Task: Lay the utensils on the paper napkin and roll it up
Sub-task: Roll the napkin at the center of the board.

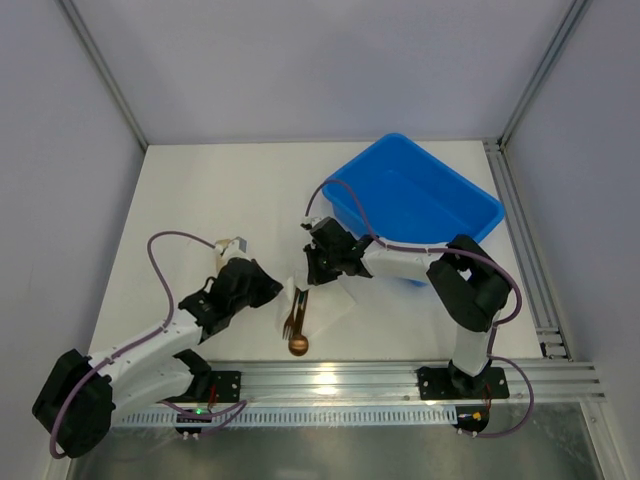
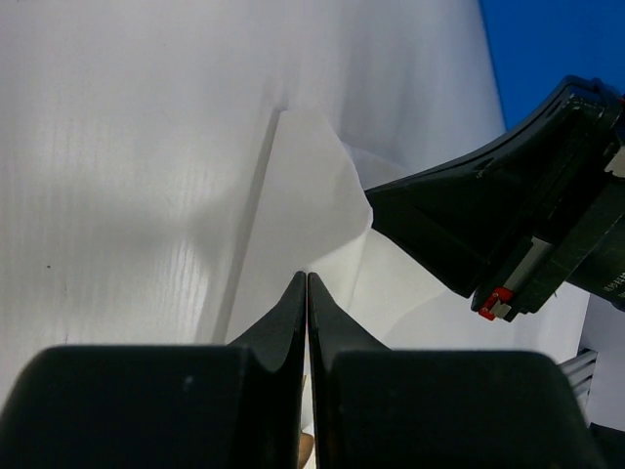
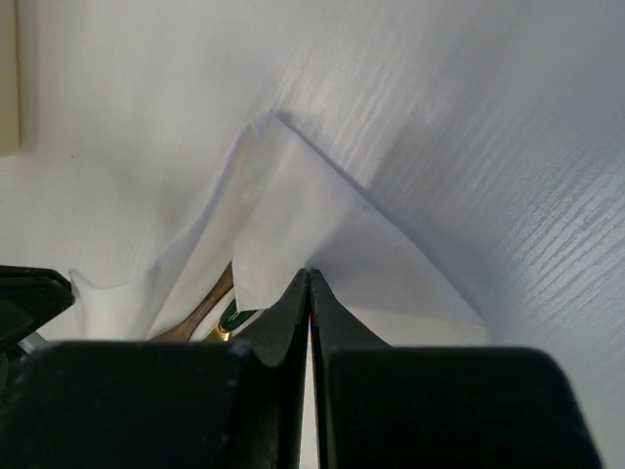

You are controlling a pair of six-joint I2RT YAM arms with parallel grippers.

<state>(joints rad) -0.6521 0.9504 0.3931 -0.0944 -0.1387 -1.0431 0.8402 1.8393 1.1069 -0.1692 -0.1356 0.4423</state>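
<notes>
Overhead, the white paper napkin (image 1: 328, 305) lies mid-frame on the surface (image 1: 200, 190), partly folded over the gold utensils (image 1: 297, 328). The spoon bowl (image 1: 298, 345) pokes out below. The left fingers (image 2: 285, 322) and right fingers (image 3: 288, 318) are closed at its raised edges; whether they pinch paper is unclear. Placing looks done, and rolling seems barely begun.

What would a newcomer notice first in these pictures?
The bright blue bin at the table's far right stands out most. Near the front edge, the left gripper and right gripper, both shut, meet at a partly folded white napkin. Bronze utensils poke out of it toward the arms' bases.
</notes>
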